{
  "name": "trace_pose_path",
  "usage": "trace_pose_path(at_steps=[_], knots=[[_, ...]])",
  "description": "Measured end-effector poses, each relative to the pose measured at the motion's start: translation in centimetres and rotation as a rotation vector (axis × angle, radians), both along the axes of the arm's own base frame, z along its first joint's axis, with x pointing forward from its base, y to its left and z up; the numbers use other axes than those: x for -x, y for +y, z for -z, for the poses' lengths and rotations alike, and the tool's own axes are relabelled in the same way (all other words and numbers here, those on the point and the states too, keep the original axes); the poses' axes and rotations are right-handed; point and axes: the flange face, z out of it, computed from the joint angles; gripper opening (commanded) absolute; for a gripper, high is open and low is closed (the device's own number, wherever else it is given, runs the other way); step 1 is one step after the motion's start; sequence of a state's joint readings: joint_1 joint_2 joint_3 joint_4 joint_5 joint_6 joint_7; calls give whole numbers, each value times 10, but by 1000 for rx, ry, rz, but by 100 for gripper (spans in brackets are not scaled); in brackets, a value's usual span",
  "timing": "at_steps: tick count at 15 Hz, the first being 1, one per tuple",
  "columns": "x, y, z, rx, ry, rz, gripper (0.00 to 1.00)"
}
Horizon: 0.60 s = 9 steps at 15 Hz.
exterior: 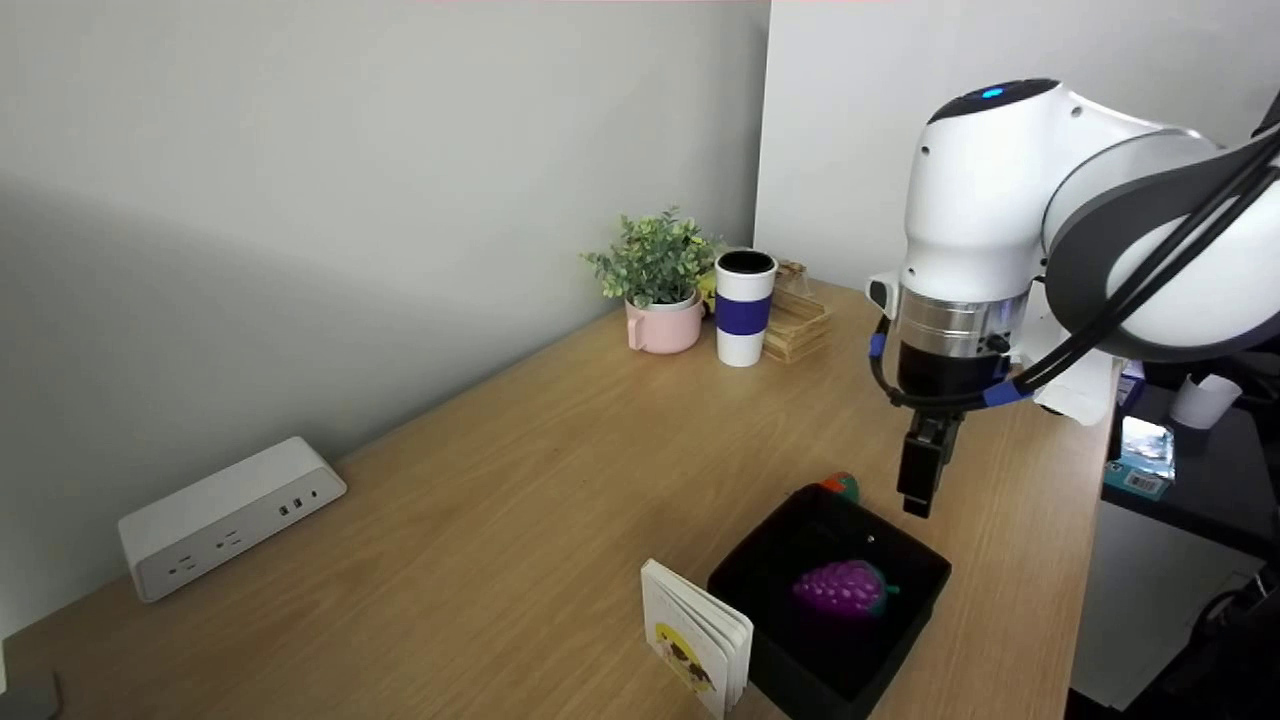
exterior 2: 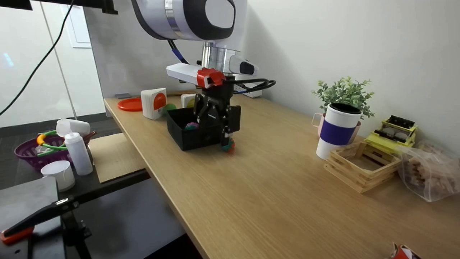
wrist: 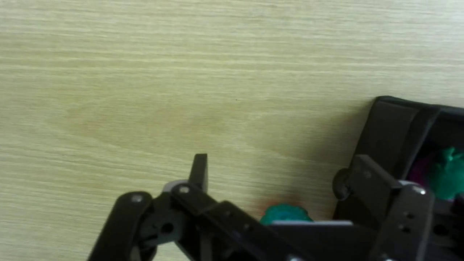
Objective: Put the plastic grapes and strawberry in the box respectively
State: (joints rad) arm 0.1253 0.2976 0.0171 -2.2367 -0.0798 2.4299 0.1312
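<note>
The box (exterior: pixel 790 670) is black, square and low-walled; it also shows in an exterior view (exterior 2: pixel 196 140) and at the right of the wrist view (wrist: pixel 388 123). The purple grapes (exterior: pixel 842 590) lie inside it, with their green leaf visible in the wrist view (wrist: pixel 447 174). The strawberry (exterior: pixel 842 485), red with a green cap, lies on the table just outside the box wall; it also shows in an exterior view (exterior 2: pixel 229 145). In the wrist view the strawberry's green cap (wrist: pixel 284 213) is partly hidden by the gripper body. My gripper (wrist: pixel 281 172) is open and empty above the strawberry, one finger beside the box wall.
A white board book (exterior: pixel 697 640) stands against the box. Another white block (exterior 2: pixel 153 104) and a red plate (exterior 2: pixel 130 104) lie behind it. A potted plant (exterior: pixel 665 325), a tumbler (exterior: pixel 742 345) and a wooden crate (exterior 2: pixel 363 167) stand along the wall. A white power strip (exterior: pixel 232 515) lies farther off.
</note>
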Motion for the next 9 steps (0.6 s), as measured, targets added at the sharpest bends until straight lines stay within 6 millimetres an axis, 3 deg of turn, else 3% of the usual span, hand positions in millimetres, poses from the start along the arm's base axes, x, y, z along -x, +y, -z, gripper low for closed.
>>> trace_pose_path(at_steps=[9], knots=[[-12, -1, -9, -9, -23, -3, 100]])
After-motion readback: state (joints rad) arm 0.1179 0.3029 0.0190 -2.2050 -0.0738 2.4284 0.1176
